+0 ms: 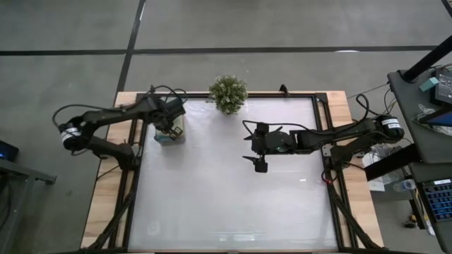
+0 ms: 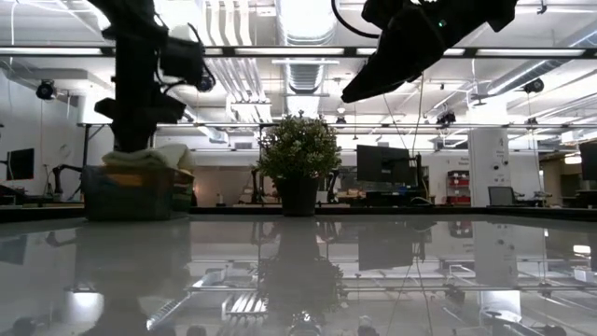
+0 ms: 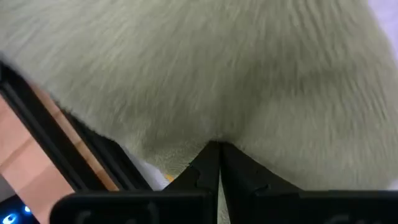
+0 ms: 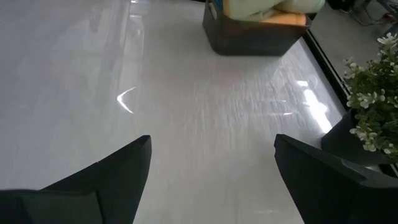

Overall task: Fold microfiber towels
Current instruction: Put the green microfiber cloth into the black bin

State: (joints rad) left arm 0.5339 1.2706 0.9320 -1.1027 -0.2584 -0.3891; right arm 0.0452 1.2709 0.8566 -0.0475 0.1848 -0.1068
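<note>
Judging by the bare table, folding has barely begun: the left gripper, fingers together, presses into the sage-green towel heaped in the tray, while the right gripper hangs spread and empty mid-table.

Grey floor, ceiling ducts, monitors

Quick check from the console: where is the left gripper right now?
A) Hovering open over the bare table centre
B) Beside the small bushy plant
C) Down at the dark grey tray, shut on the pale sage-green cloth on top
C: the left gripper is pinched shut in the pale sage-green microfiber cloth atop the dark grey rectangular tray.
</note>
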